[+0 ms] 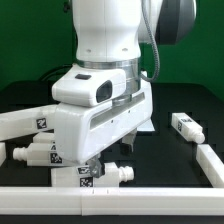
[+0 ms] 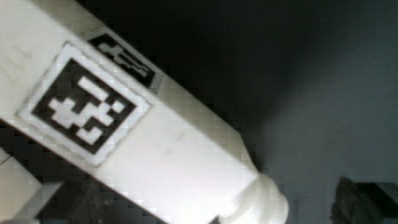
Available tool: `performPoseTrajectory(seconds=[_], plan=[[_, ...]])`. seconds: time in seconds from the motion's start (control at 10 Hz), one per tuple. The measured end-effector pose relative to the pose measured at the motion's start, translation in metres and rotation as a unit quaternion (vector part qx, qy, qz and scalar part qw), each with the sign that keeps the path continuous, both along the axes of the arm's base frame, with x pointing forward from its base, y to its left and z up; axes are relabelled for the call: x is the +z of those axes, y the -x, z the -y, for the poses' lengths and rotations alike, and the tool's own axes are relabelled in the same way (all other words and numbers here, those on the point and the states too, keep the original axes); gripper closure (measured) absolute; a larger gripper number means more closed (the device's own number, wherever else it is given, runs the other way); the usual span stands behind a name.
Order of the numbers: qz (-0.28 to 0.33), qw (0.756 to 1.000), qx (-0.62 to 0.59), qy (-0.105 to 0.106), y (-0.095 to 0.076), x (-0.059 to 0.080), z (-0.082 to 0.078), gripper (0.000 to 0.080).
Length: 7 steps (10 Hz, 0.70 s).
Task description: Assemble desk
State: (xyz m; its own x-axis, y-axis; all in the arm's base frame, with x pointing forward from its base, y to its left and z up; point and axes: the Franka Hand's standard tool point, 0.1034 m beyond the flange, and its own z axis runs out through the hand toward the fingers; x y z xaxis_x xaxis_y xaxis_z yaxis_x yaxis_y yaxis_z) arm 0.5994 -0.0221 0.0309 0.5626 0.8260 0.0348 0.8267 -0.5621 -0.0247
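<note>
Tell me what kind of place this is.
Probably a robotics lab test bench: a black table fenced by a white border rail, tagged white desk legs scattered on it, a green backdrop behind.

slab (image 1: 20,122) at table (image 1: 165,150) edge, the exterior view's left | first leg (image 1: 30,153) just before it | second leg (image 1: 118,174) beside front rail (image 1: 150,196) | third leg (image 1: 187,126) well apart, the exterior view's right

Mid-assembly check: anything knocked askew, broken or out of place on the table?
Nothing looks broken or spilled. In the exterior view, three legs lie loose on their sides: the left leg, the front leg by the border rail, the right leg off alone. A fourth is partly visible just behind the left leg; the arm may hide the rest.
</note>
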Motion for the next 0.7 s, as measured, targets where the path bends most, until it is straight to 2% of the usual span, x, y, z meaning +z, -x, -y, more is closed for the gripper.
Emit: performPoseTrajectory(seconds=[0.2,0.3,0.5,0.6,0.7], plan=[[0.008,0.995,0.098,0.01,-0.0028,-0.0038,0.0088,0.015],[0.01,0.991,0.135,0.014,-0.0031,-0.0071,0.008,0.015],[0.007,0.99,0.144,0.015,-0.0011,-0.011,0.0077,0.015],[0.007,0.99,0.143,0.015,-0.0011,-0.0111,0.0079,0.0283],[0.007,0.99,0.143,0.015,-0.0009,-0.0113,0.0079,0.0283]])
